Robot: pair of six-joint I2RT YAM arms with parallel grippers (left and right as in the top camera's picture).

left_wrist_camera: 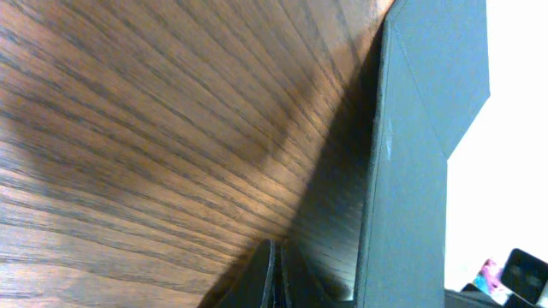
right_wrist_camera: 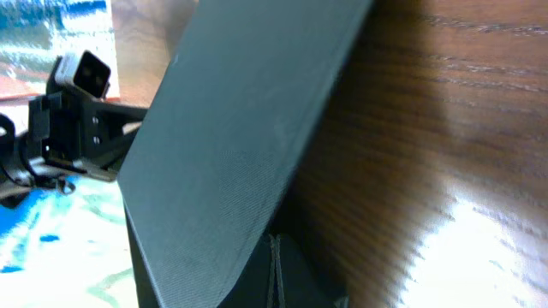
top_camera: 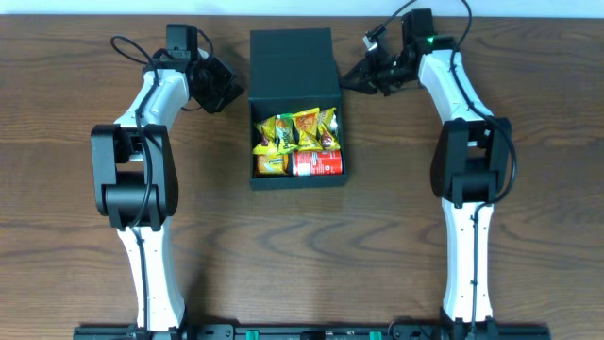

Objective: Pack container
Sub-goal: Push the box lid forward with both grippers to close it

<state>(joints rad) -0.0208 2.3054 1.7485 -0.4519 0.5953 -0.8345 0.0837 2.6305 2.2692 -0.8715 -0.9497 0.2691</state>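
Observation:
The dark container point(top_camera: 297, 182) sits open at the table's middle, its flap lid point(top_camera: 293, 61) raised at the far side. Inside lie yellow snack packets point(top_camera: 294, 130) and a red can point(top_camera: 317, 163). My left gripper point(top_camera: 236, 94) is shut and empty, its tip just left of the lid's edge. In the left wrist view the shut left gripper point(left_wrist_camera: 274, 246) points along the wood beside the dark lid point(left_wrist_camera: 411, 171). My right gripper point(top_camera: 349, 77) is shut and empty, close to the lid's right edge. In the right wrist view the right gripper point(right_wrist_camera: 274, 241) sits under the tilted lid point(right_wrist_camera: 240, 128).
The wooden table point(top_camera: 528, 283) spreads around the box. Both arm bases stand at the near edge, left point(top_camera: 151, 283) and right point(top_camera: 467, 283). The table's far edge runs right behind the lid.

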